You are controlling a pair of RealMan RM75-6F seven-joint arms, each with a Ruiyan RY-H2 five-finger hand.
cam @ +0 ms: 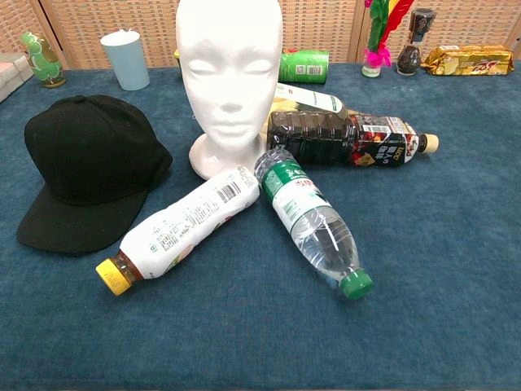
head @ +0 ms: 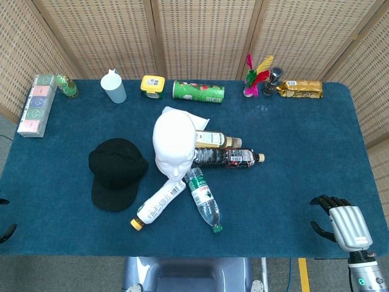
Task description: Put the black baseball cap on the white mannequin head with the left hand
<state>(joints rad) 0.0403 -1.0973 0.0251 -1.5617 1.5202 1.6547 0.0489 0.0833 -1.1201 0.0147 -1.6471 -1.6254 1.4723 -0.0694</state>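
Observation:
The black baseball cap [head: 117, 171] lies flat on the blue table, brim toward the front edge; the chest view shows the cap [cam: 85, 167] at left. Just right of it the white mannequin head [head: 174, 143] stands upright and bare, and the chest view has the mannequin head [cam: 229, 77] facing the camera. Only dark fingertips of my left hand [head: 5, 231] show at the left frame edge, spread apart, well left of the cap and touching nothing. My right hand [head: 340, 220] hovers at the table's front right corner, fingers apart and empty.
Bottles ring the head's base: a white-labelled one [cam: 183, 228], a clear green-capped one [cam: 313, 224], a dark one [cam: 350, 138]. Along the back edge stand a blue cup [head: 113, 87], a green can [head: 198, 90], a shuttlecock [head: 254, 76], a gold packet [head: 300, 89] and boxes [head: 35, 104].

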